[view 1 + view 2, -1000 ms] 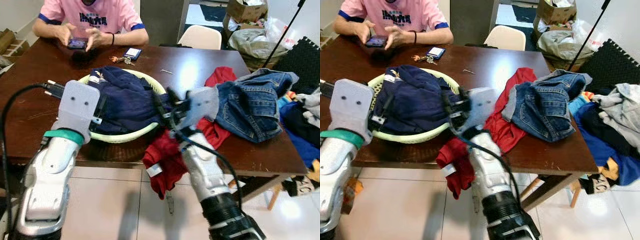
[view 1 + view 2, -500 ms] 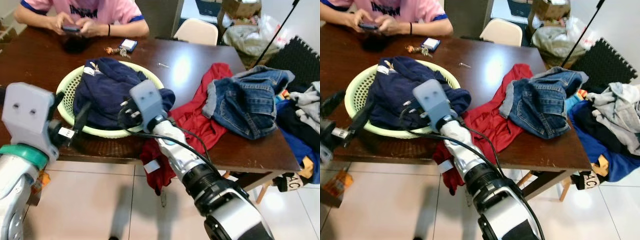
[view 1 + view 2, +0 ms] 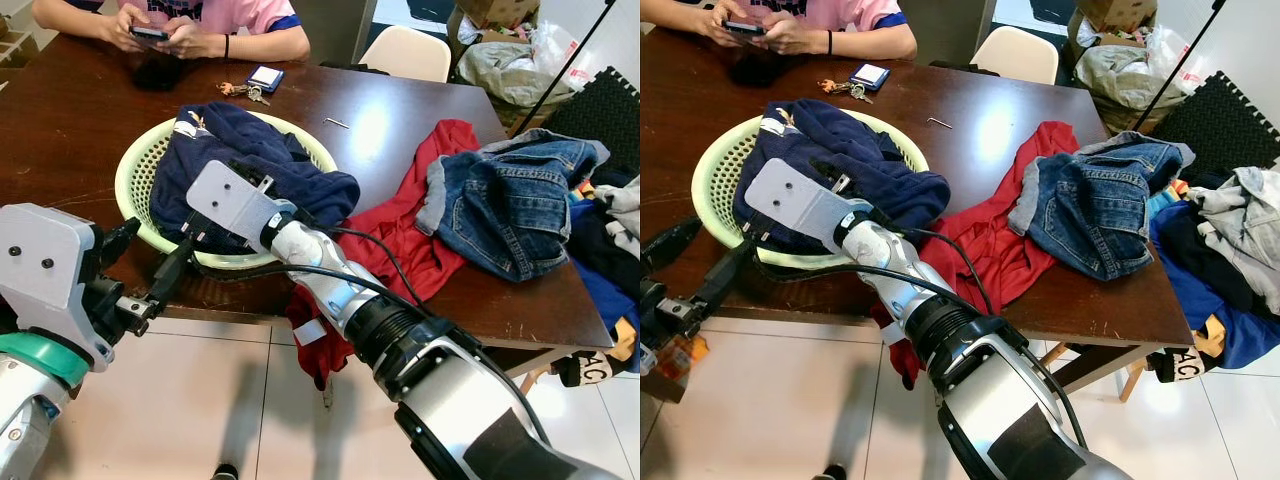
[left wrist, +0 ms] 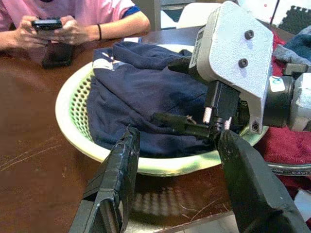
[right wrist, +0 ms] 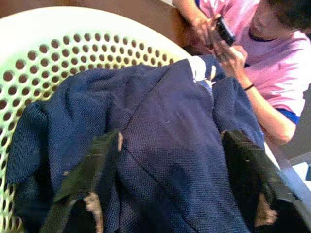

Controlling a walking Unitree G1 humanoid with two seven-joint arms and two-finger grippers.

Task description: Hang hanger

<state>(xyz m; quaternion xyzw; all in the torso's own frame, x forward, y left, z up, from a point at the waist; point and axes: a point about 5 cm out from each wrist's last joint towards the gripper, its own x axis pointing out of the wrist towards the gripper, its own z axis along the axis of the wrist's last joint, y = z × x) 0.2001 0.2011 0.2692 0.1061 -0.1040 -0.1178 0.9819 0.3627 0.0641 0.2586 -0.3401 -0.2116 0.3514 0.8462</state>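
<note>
My left gripper (image 4: 177,182) sits nearest me, off the near edge of the table (image 3: 60,130), its two black fingers (image 4: 116,179) spread wide with nothing between them. Just beyond it, my right gripper (image 5: 167,179) reaches across into the pale green basket (image 3: 135,170), fingers spread well apart and lying on the navy garment (image 3: 235,165) heaped inside (resting on the cloth, not pinching it, as far as I can see).

I can't make out a hanger anywhere; if one is in the basket, the navy cloth covers it. My right arm crosses only the right part of the near rim of the basket in the head views.

Right of the basket a red garment (image 3: 400,225) drapes over the table edge, a white tag on its hanging part too small to read. Past it lies a pair of blue jeans (image 3: 510,205), then a pile of clothes (image 3: 1230,250) off the table's right end, with a dark item below showing the letters "AC".

At the far side lie keys (image 3: 243,91) and a small blue-and-white card (image 3: 265,77); a person in a pink shirt (image 3: 215,12) holds a phone (image 3: 148,33). The shirt's print is cut off.
</note>
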